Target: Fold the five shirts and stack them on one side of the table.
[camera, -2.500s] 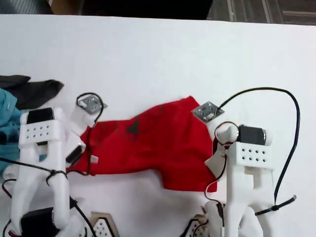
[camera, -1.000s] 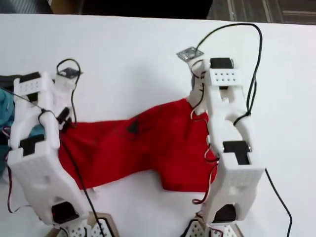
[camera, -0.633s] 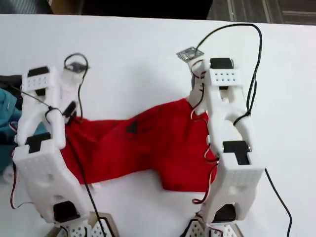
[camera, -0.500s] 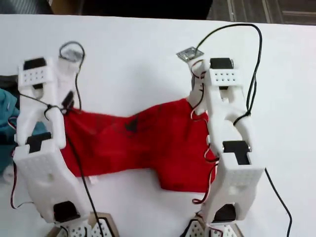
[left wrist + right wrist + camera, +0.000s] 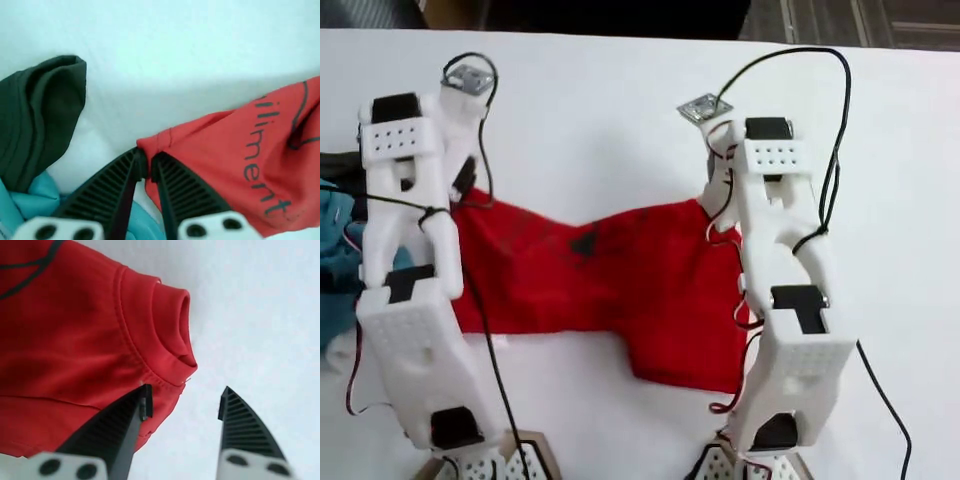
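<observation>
A red shirt [image 5: 600,280] lies spread on the white table [image 5: 620,100] between my two arms. In the left wrist view my left gripper [image 5: 148,162] is shut on a bunched corner of the red shirt [image 5: 235,145]; in the high view that left gripper [image 5: 460,198] is at the shirt's far left corner. My right gripper [image 5: 182,402] stands open at the ribbed cuff of the red shirt [image 5: 75,330], one finger over the cloth and the other over bare table. From above, the right gripper [image 5: 713,215] is at the shirt's far right corner.
A dark shirt [image 5: 40,115] and a teal shirt [image 5: 30,202] lie crumpled at the table's left edge, close to my left arm; the teal shirt [image 5: 335,245] also shows from above. The far half of the table is bare white. Cables loop off both arms.
My left gripper has pulled the red shirt's left corner toward the far side, stretching that edge. The right arm swung out to the far right corner early on, then held still.
</observation>
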`<state>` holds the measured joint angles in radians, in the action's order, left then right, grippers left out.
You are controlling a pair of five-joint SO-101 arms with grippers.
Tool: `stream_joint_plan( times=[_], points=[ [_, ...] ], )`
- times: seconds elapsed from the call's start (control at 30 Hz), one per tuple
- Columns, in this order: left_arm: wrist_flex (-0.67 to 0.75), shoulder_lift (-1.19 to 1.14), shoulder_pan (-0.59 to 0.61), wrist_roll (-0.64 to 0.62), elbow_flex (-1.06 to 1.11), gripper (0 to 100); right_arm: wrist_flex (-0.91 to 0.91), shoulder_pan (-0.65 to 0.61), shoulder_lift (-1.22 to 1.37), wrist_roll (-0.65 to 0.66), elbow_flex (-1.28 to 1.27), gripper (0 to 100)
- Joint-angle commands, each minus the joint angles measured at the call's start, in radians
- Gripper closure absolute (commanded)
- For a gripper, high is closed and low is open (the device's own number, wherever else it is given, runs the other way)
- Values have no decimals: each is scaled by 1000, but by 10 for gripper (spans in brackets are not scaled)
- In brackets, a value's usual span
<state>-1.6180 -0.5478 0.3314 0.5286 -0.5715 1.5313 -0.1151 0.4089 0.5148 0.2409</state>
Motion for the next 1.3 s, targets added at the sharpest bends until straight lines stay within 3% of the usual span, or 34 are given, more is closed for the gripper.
stream_joint_plan(
  times=[0.0, 0.1, 0.3, 0.37, 0.53, 0.83, 1.13, 1.27],
  points=[
    [-12, -5, -9, -17, -51, 974, -2, -1, -2, -6, 32, 779],
    [6, -78, 0, -17, -39, 955, -1, -1, -4, -6, 31, 779],
    [-18, -173, 54, -18, -104, 712, 5, -1, -4, -6, 31, 779],
    [-54, -173, 87, -18, -160, 692, 5, -1, -4, -6, 31, 779],
    [-167, -183, 158, -9, -257, 715, 5, -2, -4, -6, 31, 779],
    [-155, -184, 149, 43, -15, 804, -4, -8, -2, -6, 34, 779],
    [-81, -184, 98, 38, 88, 813, 2, -2, -2, -6, 32, 779],
    [-81, -184, 74, 38, 84, 960, 1, -2, -2, -6, 32, 779]
  ],
)
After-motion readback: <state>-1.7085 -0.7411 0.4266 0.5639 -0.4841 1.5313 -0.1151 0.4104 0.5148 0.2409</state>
